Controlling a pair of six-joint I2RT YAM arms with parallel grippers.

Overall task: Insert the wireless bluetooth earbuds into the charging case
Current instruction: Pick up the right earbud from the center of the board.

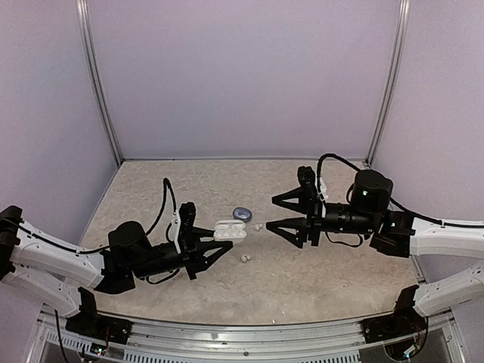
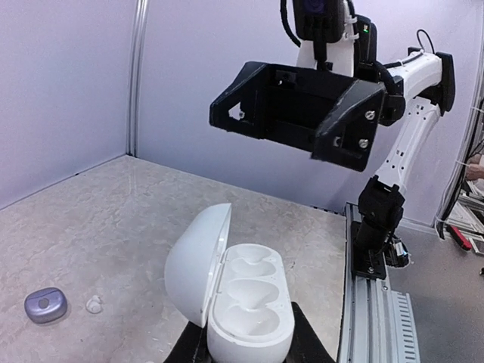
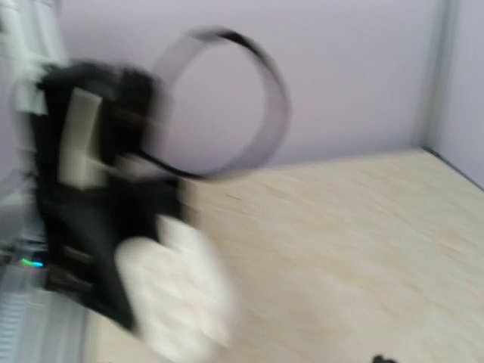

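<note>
Clenched in left gripper (image 1: 215, 240): open white charging case (image 1: 231, 231); right gripper (image 1: 278, 213) released, empty; cream earbud (image 1: 259, 227) at case's 3 o'clock, second bud (image 1: 243, 259) at 5 o'clock; pinch nearest lightly, hold case level.

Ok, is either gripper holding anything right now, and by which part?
The left gripper grips the white pebble-shaped plastic charging case, its lid open, by the sides of its lower half. The right gripper is open and holds nothing.
</note>
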